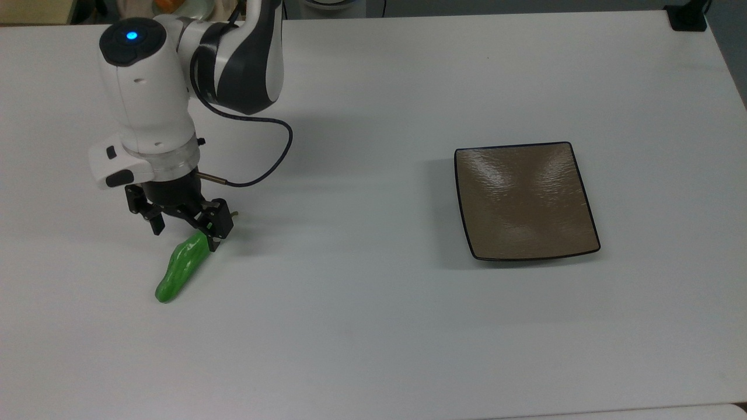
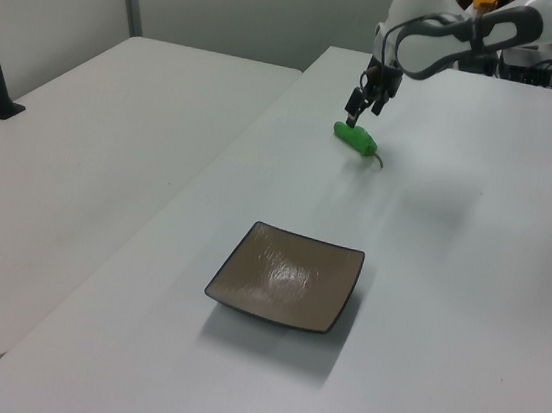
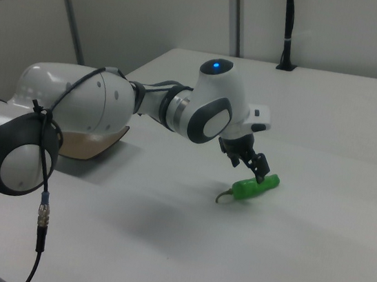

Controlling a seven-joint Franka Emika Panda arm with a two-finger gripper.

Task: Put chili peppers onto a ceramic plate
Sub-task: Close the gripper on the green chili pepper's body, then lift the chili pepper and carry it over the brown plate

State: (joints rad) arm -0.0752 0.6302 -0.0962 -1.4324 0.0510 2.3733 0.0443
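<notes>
1. The green pepper lies flat on the white table, well apart from the brown plate.
2. The gripper hangs well above the pepper's stem end, its two fingers spread apart and holding nothing.
3. It sits near the pepper's end, not its middle. If it pinches there, I think the shiny pepper could slip out, spin away or droop.

The elongated, lumpy chili pepper is glossy bright green, with a brownish-green stem in the right view. Well apart from it, the square ceramic plate is glossy brown, faintly rippled, thinly rimmed black. Above the pepper, the two-finger gripper is black; the arm is white and dark grey, with a blue light. The table is plain white
</notes>
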